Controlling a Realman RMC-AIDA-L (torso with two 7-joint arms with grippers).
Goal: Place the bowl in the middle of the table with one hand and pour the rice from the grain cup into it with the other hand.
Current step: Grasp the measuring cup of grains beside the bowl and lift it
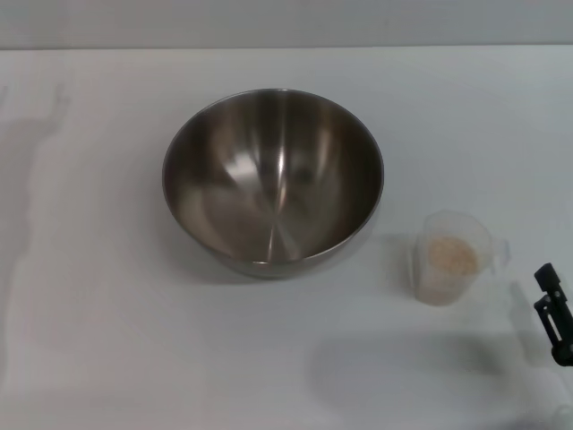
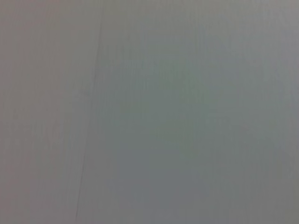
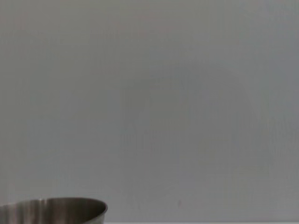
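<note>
The steel bowl (image 1: 273,179) stands upright and empty near the middle of the white table (image 1: 107,340). Its rim also shows in the right wrist view (image 3: 51,210). The clear grain cup (image 1: 452,257) stands upright to the right of the bowl, apart from it, its handle pointing right. A small mass of beige rice (image 1: 450,255) lies in its bottom. A black part of my right gripper (image 1: 553,313) shows at the right edge, right of the cup and not touching it. My left gripper is out of view.
The table's far edge meets a grey wall (image 1: 286,22) at the back. The left wrist view shows only a plain grey surface (image 2: 149,112).
</note>
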